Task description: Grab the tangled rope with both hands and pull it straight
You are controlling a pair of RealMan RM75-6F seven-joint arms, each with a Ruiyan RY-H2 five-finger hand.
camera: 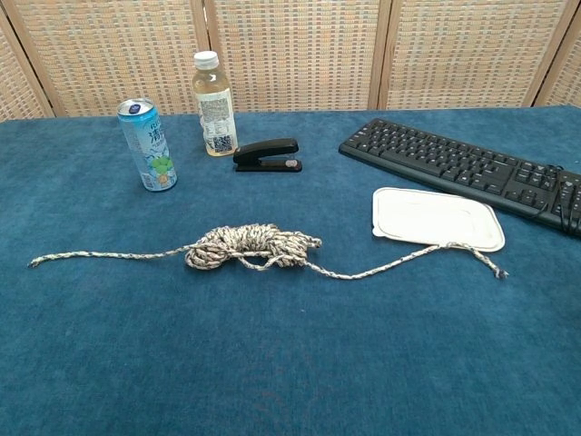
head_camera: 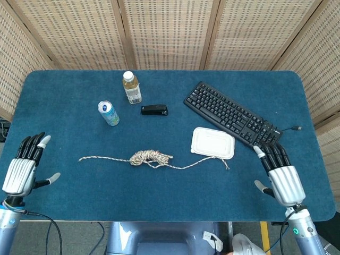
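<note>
The speckled rope [head_camera: 151,157] lies slack on the blue table, a tangled bundle [camera: 252,246] in the middle with one loose end running left and the other running right to the white tray's front edge. My left hand [head_camera: 21,167] hovers at the table's left front corner with its fingers spread and nothing in it, well left of the rope's end. Near the right front edge my right hand [head_camera: 279,174] is likewise spread and empty, right of the rope's other end. The chest view shows neither hand.
A white tray [head_camera: 213,143] lies right of the bundle, with a black keyboard [head_camera: 232,117] behind it. Further back stand a blue can [head_camera: 108,113], a drink bottle [head_camera: 132,87] and a black stapler [head_camera: 154,110].
</note>
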